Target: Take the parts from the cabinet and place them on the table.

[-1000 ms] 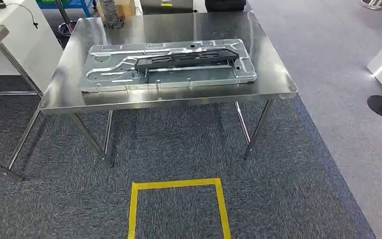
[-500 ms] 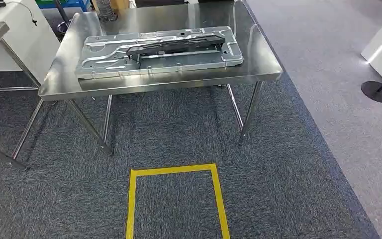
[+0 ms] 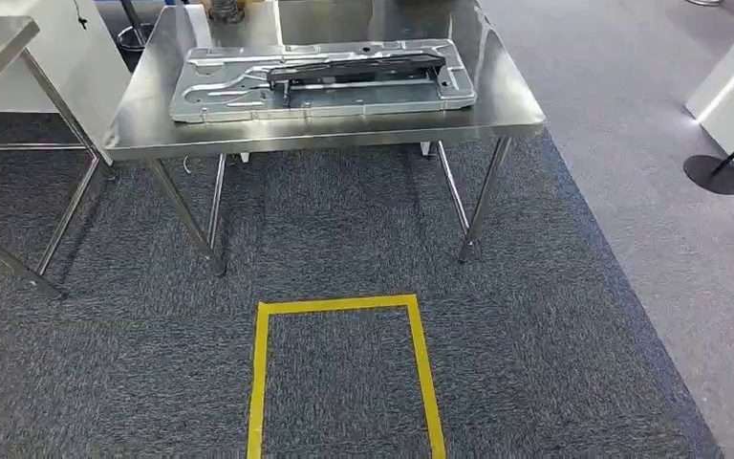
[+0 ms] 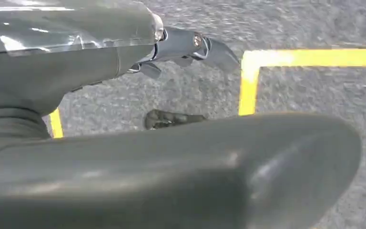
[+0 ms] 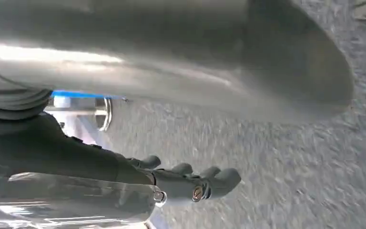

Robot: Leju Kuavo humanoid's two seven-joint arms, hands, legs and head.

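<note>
Parts: a black bracket (image 3: 349,69) lies on a grey stamped panel (image 3: 320,91) atop the steel table (image 3: 511,105). Left hand (image 4: 190,47) and right hand (image 5: 190,183) hang loosely spread and empty. I judge the risk: walking misaligned past the yellow floor square (image 3: 339,368) in front of the table's near edge.

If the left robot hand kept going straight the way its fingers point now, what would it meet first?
Probably the carpet. In the left wrist view the left robot hand holds nothing and hangs over the floor beside the yellow tape; nothing else shows ahead, though depth is unclear.
</note>
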